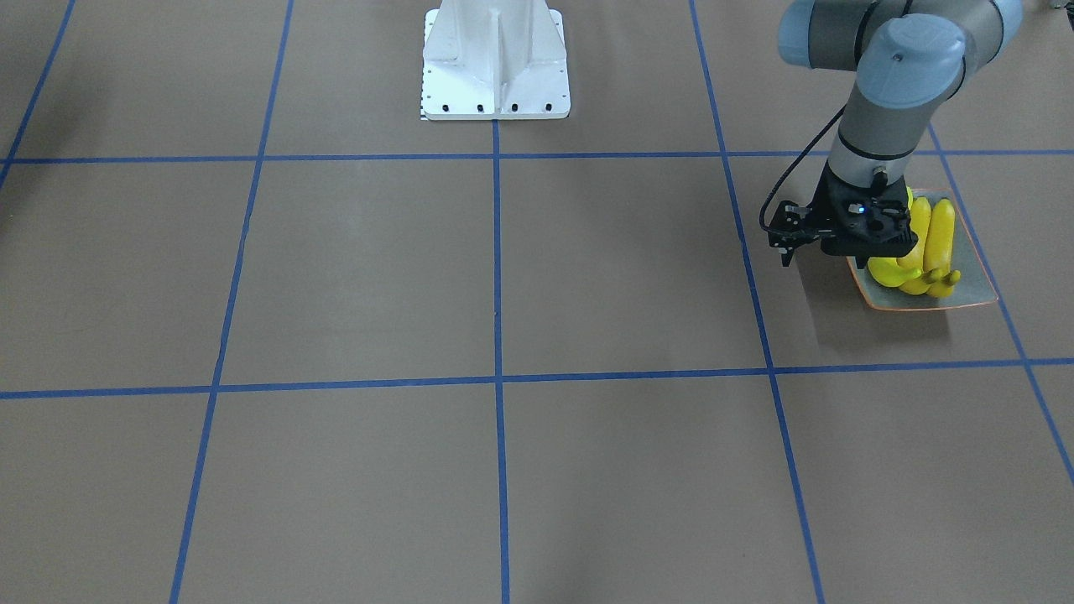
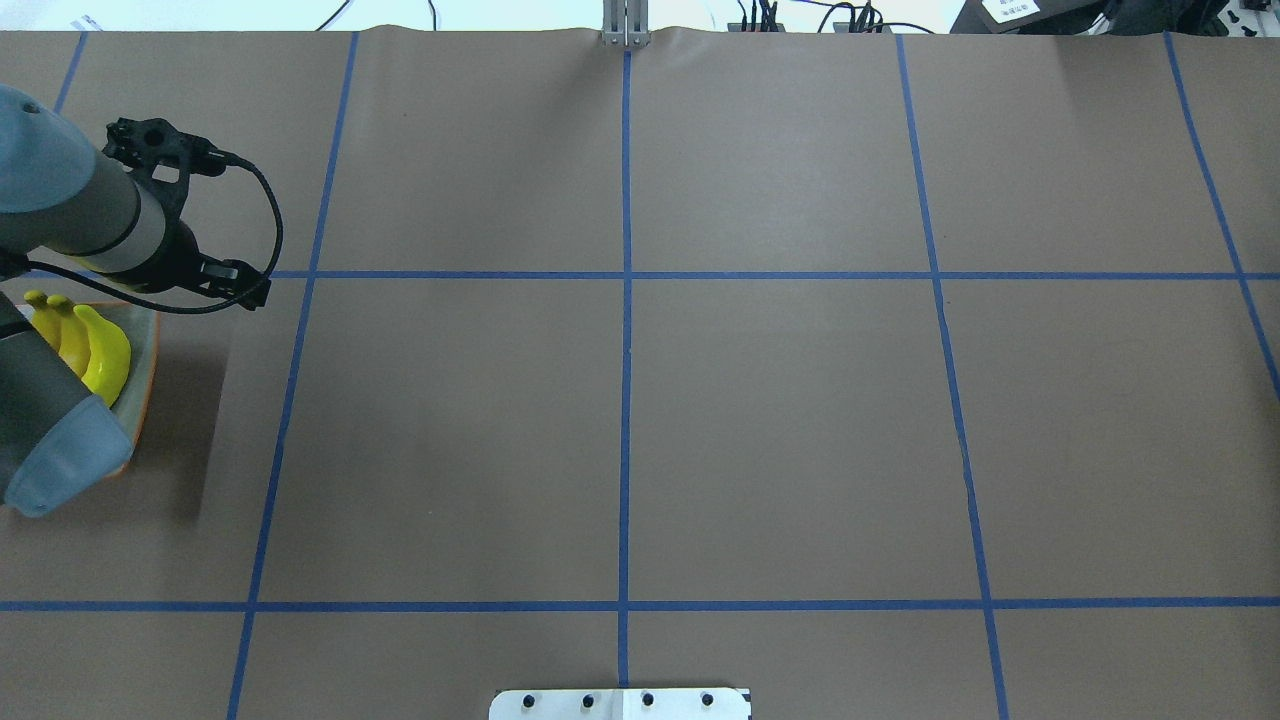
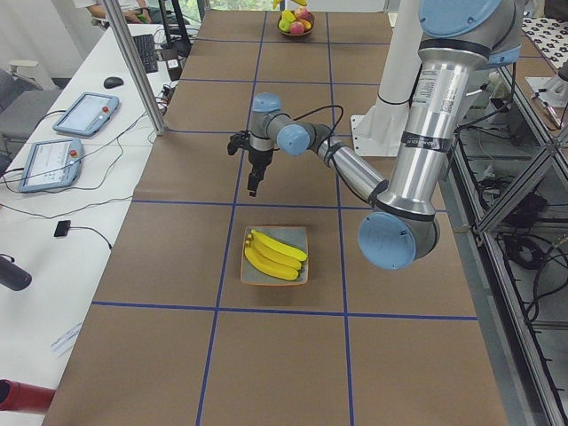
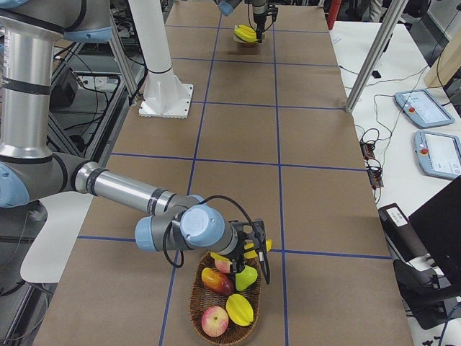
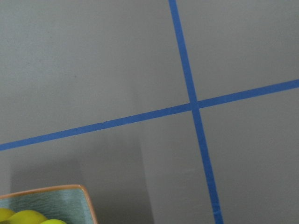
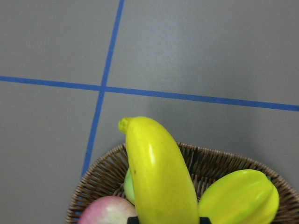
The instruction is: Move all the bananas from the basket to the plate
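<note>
Three yellow bananas (image 1: 935, 239) (image 2: 105, 355) (image 3: 275, 255) lie side by side on the square grey-green plate (image 1: 973, 281) (image 2: 140, 350) (image 5: 51, 203) at the table's left end. My left gripper (image 3: 254, 188) hangs above the table just past the plate; its fingers are open. At the other end my right gripper (image 4: 253, 254) is over the wicker basket (image 4: 216, 317) (image 6: 215, 161), shut on a banana (image 6: 159, 172) (image 4: 258, 248) that rises over the rim.
The basket also holds a star fruit (image 6: 240, 196), a pink apple (image 6: 105, 212) and other fruit. The white robot base (image 1: 495, 67) stands mid-table. A metal post (image 3: 133, 62) and tablets (image 3: 80, 115) lie on the operators' side.
</note>
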Robot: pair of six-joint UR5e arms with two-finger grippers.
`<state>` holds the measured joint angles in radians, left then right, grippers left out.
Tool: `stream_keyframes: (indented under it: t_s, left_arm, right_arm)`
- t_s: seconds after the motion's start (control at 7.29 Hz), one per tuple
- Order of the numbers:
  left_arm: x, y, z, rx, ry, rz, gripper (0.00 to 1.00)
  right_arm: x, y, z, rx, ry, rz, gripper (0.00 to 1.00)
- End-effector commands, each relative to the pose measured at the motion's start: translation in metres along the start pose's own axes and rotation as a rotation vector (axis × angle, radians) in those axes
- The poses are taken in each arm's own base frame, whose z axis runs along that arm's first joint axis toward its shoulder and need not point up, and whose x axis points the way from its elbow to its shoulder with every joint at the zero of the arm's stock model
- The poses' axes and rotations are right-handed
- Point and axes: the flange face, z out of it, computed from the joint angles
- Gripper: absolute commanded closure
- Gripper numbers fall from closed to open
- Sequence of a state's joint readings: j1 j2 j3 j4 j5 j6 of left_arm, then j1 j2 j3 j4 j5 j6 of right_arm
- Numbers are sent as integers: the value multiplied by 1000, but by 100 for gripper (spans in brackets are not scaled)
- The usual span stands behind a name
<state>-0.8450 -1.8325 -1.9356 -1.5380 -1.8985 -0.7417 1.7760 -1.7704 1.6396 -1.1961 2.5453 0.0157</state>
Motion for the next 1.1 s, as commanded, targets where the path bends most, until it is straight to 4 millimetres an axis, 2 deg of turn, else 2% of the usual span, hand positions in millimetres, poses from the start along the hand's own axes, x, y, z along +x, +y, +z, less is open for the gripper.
stream_keyframes:
  t_s: [0.0, 0.14, 0.27, 0.55, 0.69, 0.96]
  left_arm:
    - [38, -18, -3, 56, 82, -90, 0]
    - [44, -23, -5, 106, 145, -115, 0]
    - [49, -26, -5, 140, 199, -145, 0]
    - [84, -46, -12, 95, 300, -176, 0]
    - [99, -55, -18, 95, 318, -202, 0]
    - [131, -64, -41, 103, 383, -279, 0]
  right_arm:
    - [-77, -37, 5, -42, -100, 110, 100]
    - [-109, -62, 15, -65, -134, 131, 100]
    - [-152, -91, 32, -102, -165, 123, 100]
    - [-274, -157, 71, -141, -175, 145, 100]
    - [-328, -175, 84, -137, -164, 176, 100]
    - [-423, -190, 93, -121, -180, 235, 100]
